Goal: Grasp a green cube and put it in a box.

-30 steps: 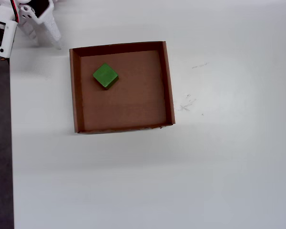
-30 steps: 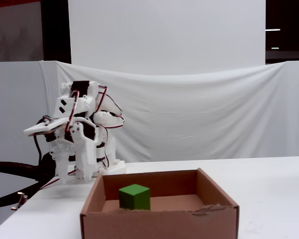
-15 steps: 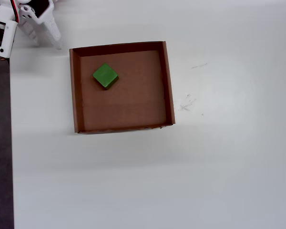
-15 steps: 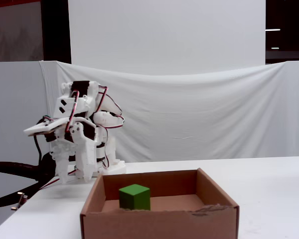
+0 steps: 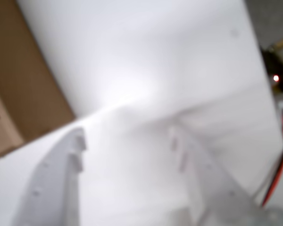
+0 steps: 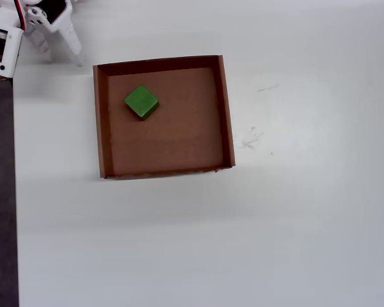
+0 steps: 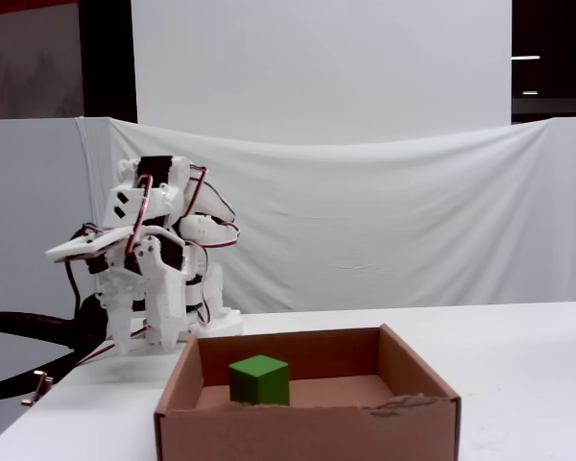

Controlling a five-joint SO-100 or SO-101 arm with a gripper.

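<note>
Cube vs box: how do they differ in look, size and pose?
The cube is bright green; the box is brown cardboard. The cube is solid and far smaller; the box is a wide, shallow, open tray. In the overhead view the cube sits turned diamond-wise, while the box lies nearly square to the frame. Both are matte, and the cube rests inside the box.

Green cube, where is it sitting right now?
In the overhead view the green cube rests on the floor of the box, in its upper left part, apart from the walls.
</note>
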